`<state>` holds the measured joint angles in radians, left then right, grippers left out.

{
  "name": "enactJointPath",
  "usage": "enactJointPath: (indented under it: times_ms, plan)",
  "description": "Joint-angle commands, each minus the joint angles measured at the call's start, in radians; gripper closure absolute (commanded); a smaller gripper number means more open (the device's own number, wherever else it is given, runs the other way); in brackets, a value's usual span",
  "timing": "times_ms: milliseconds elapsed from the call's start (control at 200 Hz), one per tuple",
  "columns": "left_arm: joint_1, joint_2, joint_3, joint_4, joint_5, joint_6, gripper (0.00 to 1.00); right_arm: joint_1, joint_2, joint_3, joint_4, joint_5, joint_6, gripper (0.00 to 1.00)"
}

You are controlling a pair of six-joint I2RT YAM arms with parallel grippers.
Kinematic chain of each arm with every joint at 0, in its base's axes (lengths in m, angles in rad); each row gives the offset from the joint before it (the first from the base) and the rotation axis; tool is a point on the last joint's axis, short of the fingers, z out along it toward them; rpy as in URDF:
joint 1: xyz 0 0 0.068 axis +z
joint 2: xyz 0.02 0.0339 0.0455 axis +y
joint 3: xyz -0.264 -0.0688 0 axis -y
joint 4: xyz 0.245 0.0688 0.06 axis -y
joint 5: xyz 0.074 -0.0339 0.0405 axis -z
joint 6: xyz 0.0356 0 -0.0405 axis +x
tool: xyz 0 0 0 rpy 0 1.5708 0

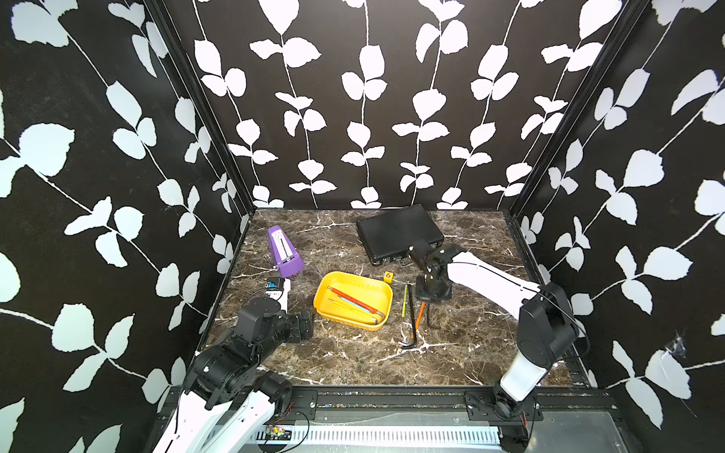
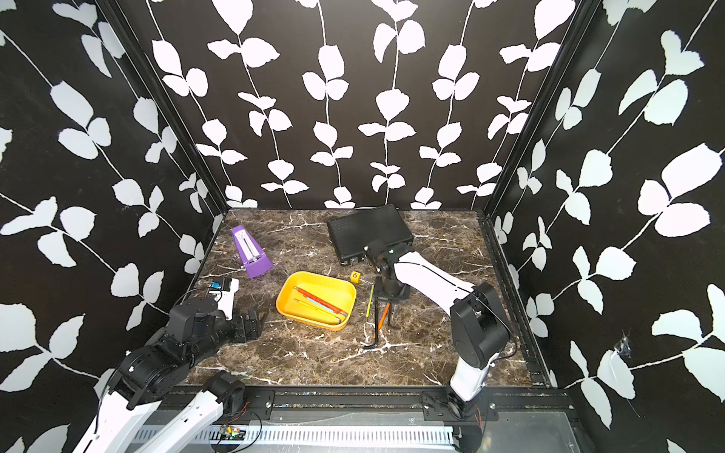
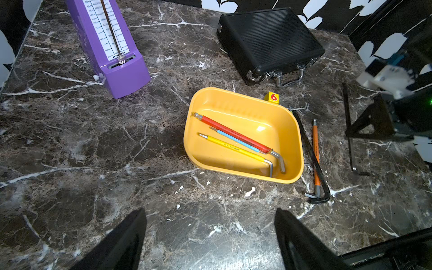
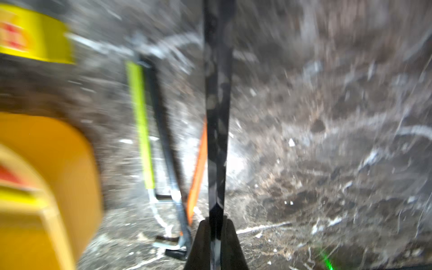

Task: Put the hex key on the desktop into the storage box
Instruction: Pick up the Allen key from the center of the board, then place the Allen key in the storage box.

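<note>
My right gripper is shut on a black hex key. The key hangs downward from the jaws, with its bent end just above or on the desktop, to the right of the storage box. The storage box is a yellow tray holding red, blue and yellow hex keys. A lime, a long black and an orange hex key lie between the box and the right gripper. My left gripper stands open and empty, left of the box.
A purple metronome stands at the back left. A black ribbed case lies at the back behind the right arm. A small yellow die sits by the box's far right corner. The right wrist view is motion-blurred.
</note>
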<state>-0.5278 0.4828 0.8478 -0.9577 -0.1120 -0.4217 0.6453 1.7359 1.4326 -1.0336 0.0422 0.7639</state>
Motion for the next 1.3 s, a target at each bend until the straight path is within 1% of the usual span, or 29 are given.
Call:
enactJointPath:
  times_ms: [0, 145, 340, 555, 745, 910, 1295]
  plan:
    - [-0.004, 0.003, -0.012, 0.024, 0.005, 0.01, 0.13, 0.033, 0.06, 0.156, -0.039, 0.016, -0.191, 1.0]
    - [-0.004, -0.001, -0.012, 0.024, 0.003, 0.009, 0.13, 0.072, 0.133, 0.31, -0.038, -0.006, -0.335, 1.0]
    - [-0.004, -0.003, -0.012, 0.022, 0.001, 0.008, 0.13, 0.136, 0.25, 0.5, -0.059, -0.048, -0.472, 1.0]
    - [-0.004, -0.001, -0.011, 0.022, 0.001, 0.008, 0.13, 0.226, 0.431, 0.769, -0.171, -0.029, -0.547, 1.0]
    - [-0.005, -0.004, -0.01, 0.02, -0.002, 0.007, 0.13, 0.288, 0.56, 0.931, -0.233, -0.012, -0.589, 1.0]
    - [-0.004, -0.003, -0.01, 0.02, -0.002, 0.007, 0.13, 0.326, 0.624, 0.985, -0.274, 0.011, -0.63, 1.0]
    - [-0.005, -0.003, -0.009, 0.02, -0.003, 0.006, 0.13, 0.382, 0.682, 0.937, -0.295, 0.042, -0.7, 1.0]
